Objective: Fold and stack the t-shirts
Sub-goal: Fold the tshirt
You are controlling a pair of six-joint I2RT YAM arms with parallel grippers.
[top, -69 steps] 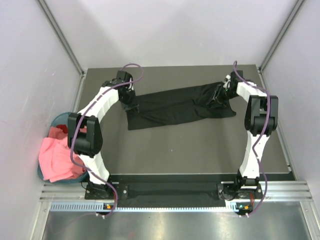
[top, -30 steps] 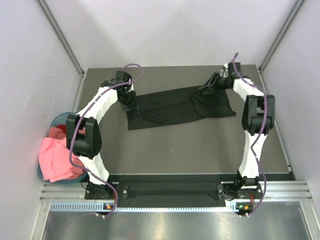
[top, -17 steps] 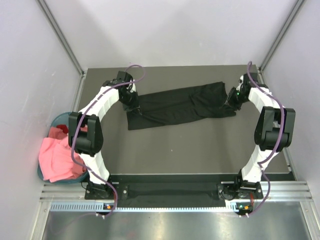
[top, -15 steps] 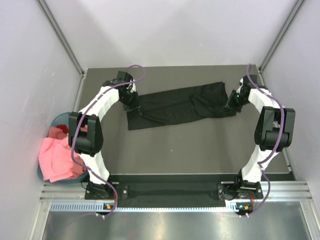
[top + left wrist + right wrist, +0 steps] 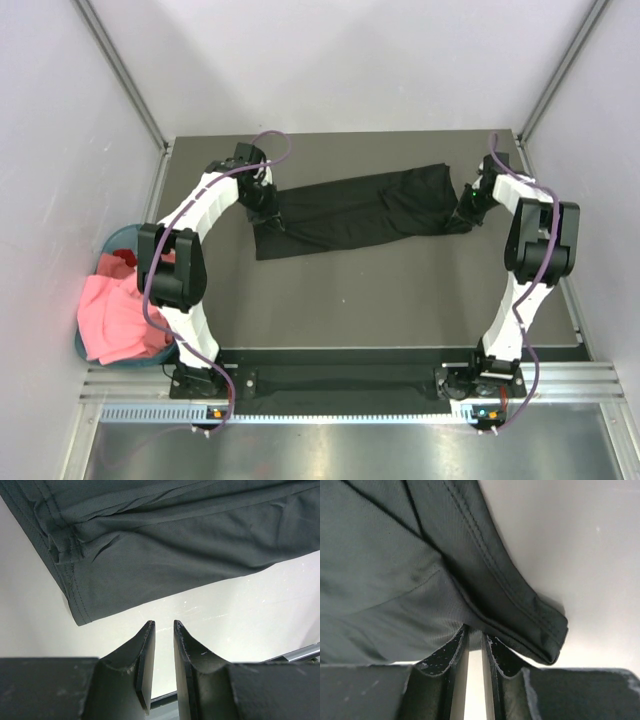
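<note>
At right end effector (image 5: 475, 629), black t-shirt (image 5: 385, 555)

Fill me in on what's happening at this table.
Two robot arms are working on a black t-shirt spread out across the far side of the table. The right gripper has its jaws nearly together at the shirt's right hem; a pinch isn't clear. The left gripper sits just off the left corner, slightly open and empty. The pink and red shirts wait in the teal basket.

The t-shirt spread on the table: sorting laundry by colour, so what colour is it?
Plain black t-shirt, no print visible; clearest in the top external view.
</note>
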